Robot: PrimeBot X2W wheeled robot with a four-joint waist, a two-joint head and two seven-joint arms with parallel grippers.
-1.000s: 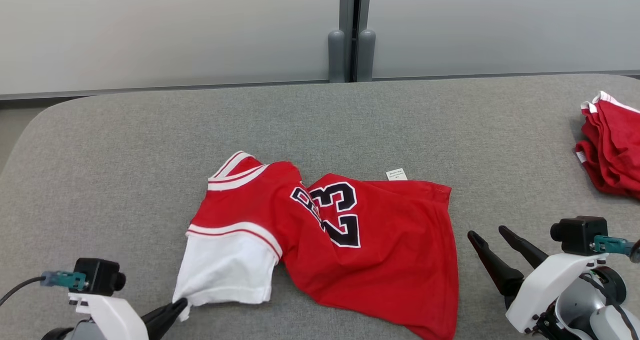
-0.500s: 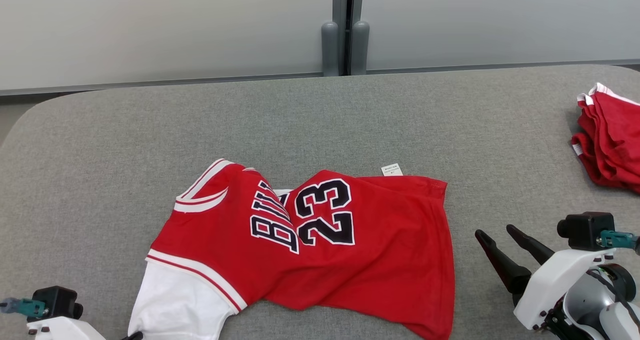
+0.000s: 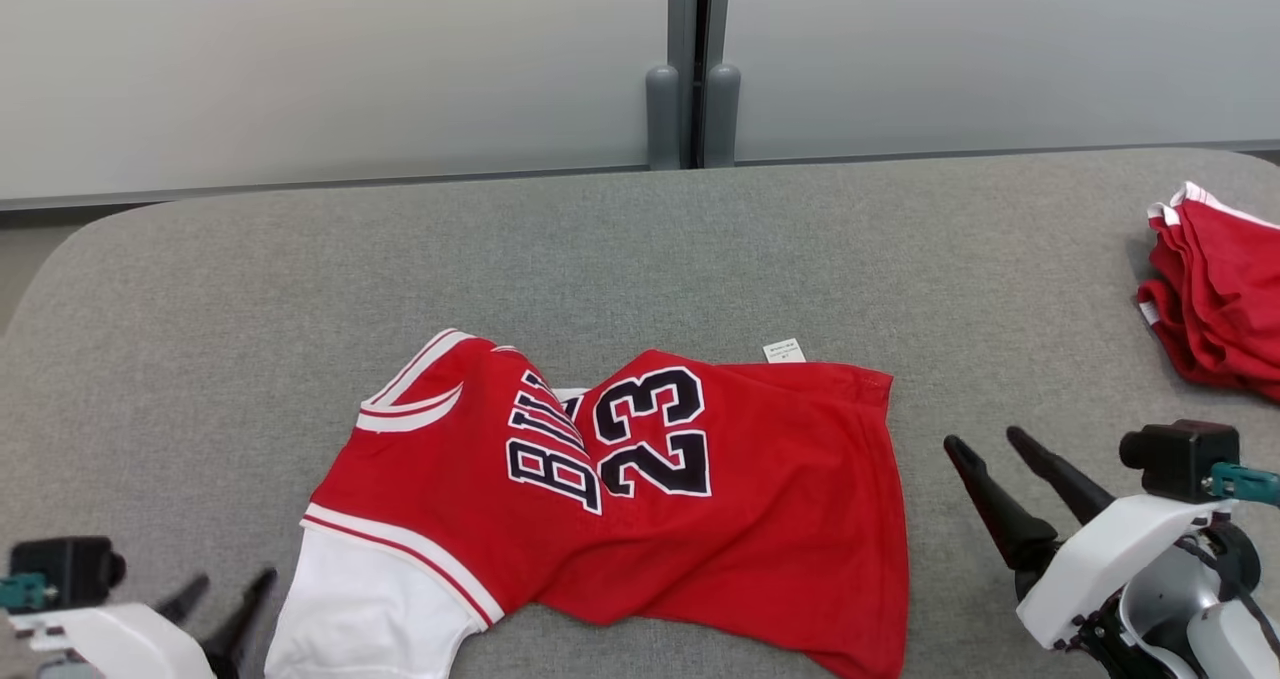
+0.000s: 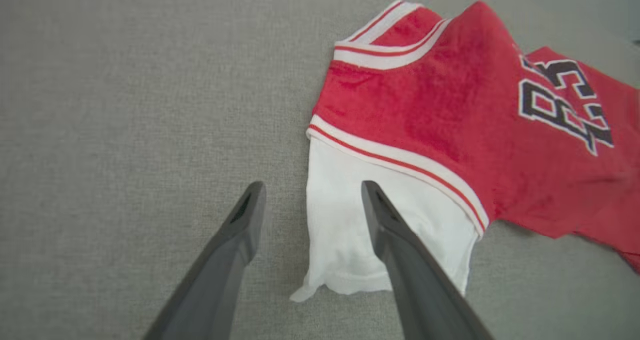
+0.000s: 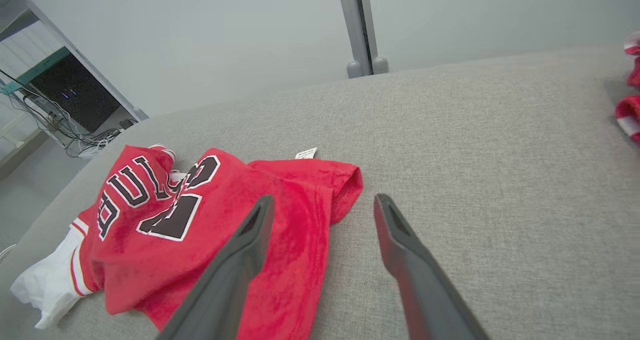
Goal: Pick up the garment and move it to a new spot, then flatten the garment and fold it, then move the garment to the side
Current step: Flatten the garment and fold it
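left gripper (image 3: 234, 579) spread, empty | right gripper (image 3: 981, 439) spread, empty | risk — jersey (image 3: 620, 499) bunched at lettering; folding now would trap creases

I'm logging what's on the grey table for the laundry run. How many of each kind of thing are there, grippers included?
Red jersey with white sleeve: 1
Bunched red clothing pile: 1 (the pieces within it cannot be counted)
Grippers: 2, the left gripper and the right gripper
Total: 4
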